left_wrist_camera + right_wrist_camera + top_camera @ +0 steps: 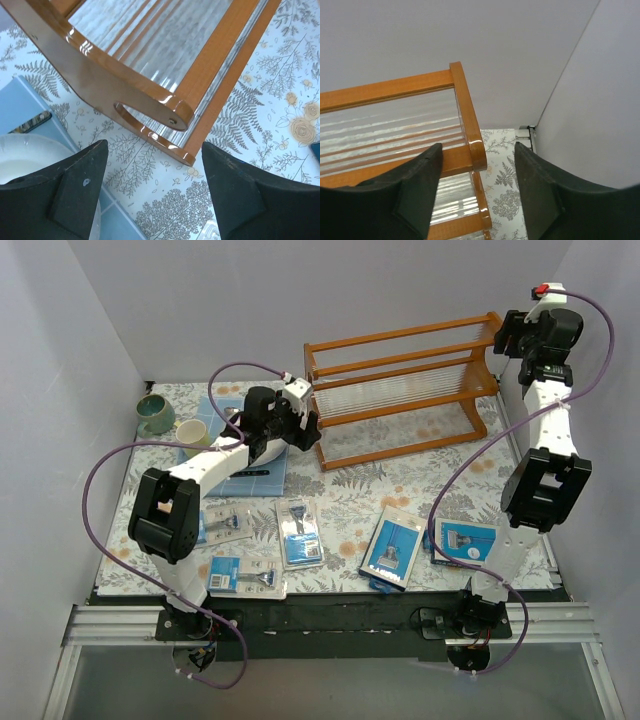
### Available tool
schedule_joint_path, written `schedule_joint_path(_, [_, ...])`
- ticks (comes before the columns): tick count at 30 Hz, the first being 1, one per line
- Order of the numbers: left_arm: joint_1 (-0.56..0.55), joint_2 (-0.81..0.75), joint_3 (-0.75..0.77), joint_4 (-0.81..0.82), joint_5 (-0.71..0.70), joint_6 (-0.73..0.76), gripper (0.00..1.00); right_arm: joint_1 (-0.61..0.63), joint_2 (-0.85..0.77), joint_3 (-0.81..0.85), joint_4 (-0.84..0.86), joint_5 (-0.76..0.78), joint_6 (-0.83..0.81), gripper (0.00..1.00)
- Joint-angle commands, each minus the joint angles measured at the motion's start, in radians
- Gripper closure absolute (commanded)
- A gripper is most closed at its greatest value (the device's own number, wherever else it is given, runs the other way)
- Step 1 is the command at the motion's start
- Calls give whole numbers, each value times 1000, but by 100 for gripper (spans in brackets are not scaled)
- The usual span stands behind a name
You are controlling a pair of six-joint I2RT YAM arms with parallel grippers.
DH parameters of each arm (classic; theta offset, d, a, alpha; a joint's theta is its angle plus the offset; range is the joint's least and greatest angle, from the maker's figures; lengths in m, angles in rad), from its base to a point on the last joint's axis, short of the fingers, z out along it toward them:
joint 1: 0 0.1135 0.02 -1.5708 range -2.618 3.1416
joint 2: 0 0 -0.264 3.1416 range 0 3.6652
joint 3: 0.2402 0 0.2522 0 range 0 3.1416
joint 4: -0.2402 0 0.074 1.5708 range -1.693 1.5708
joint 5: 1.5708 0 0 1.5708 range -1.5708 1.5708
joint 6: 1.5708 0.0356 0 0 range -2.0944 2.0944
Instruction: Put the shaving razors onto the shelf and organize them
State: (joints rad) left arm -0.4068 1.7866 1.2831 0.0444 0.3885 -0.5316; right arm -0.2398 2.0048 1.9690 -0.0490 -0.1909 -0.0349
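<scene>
Wooden shelf [400, 390] to fill: with left gripper [154, 150] and right gripper [477, 150] wide and empty, go pinch shaving razors [390, 548] by an edge

This looks like a robotics lab test cell rather than a home. Plain white panels [60, 390] box in the table at left, back and right. An aluminium rail [110, 625] along the bottom edge carries the cabled left arm [200, 472] and right arm [548, 430]. A floral cloth [400, 480] and two mugs [157, 415] at upper left look staged.
</scene>
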Motion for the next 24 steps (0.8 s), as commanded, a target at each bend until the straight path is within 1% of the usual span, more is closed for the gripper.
schedule_joint_path(1, [2, -43, -11, -38, -86, 10, 24, 4, 18, 41, 63, -79, -25, 42])
schedule_joint_path(6, [2, -7, 10, -40, -99, 27, 23, 2, -4, -8, 51, -134, -34, 55])
schedule_joint_path(7, [2, 5, 13, -38, -96, 24, 23, 2, -8, -15, 51, -139, -37, 60])
schedule_joint_path(10, [2, 31, 39, -26, -89, 13, 23, -3, -31, -48, 51, -145, -40, 64])
schedule_joint_path(11, [2, 51, 48, -20, -91, 18, 23, -3, -49, -58, 23, -142, -42, 65])
schedule_joint_path(17, [5, 134, 143, 5, -114, 24, 23, -29, -115, -148, 8, -162, -36, 69])
schedule_joint_path(24, [3, 209, 222, 25, -111, 25, 23, -44, -176, -213, -11, -186, -31, 70])
